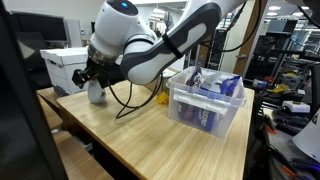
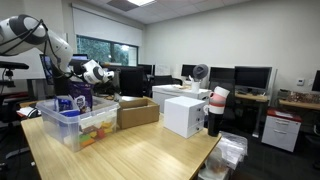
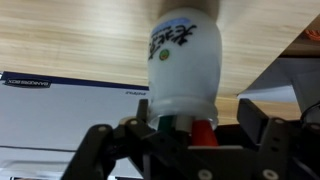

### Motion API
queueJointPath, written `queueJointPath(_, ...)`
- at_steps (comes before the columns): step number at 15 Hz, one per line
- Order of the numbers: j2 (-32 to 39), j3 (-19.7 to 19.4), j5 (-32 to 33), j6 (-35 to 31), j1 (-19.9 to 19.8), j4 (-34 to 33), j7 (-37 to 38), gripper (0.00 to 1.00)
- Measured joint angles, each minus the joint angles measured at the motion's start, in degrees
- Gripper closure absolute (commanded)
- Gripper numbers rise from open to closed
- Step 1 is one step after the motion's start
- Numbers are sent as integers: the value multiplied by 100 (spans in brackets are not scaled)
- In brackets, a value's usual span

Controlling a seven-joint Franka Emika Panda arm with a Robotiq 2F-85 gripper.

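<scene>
- Wrist view gives us a white plastic bottle [image 3: 185, 60] with a printed label, sitting between the two fingers of the end effector [image 3: 178, 128].
- We read the end effector as open. Its dark fingers [image 3: 262, 125] stand wide on either side of the bottle, and a gap shows on the right side. We cannot tell whether the left finger touches it.
- We see green and red objects sticking out of the end of the bottle nearest the camera.
- In an exterior view the bottle [image 1: 97, 93] stands upright on the wooden table [image 1: 150, 145], near a corner of it. It is right under the end effector [image 1: 90, 76], which hangs over it from above.
- A clear plastic bin [image 1: 205, 108] stands on the same table, well apart from the bottle, and holds blue and purple packets.
- We note a black cable [image 1: 128, 100] looping down onto the table between the bottle and the bin.
- A white box [image 1: 65, 68] sits behind the bottle, past the table's edge.
- In an exterior view the arm [image 2: 30, 35] reaches behind the bin [image 2: 70, 128], and a cardboard box [image 2: 137, 112] stands just beside the bin. We cannot make out the bottle there.
</scene>
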State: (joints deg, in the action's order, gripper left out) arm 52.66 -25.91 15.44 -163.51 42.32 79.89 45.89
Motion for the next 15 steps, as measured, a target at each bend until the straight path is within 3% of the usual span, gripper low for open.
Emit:
queueJointPath(4, 0, 42, 0, 40, -23, -10, -1, 64)
queueJointPath(15, -112, 345, -4, 229, -166, -51, -16, 65)
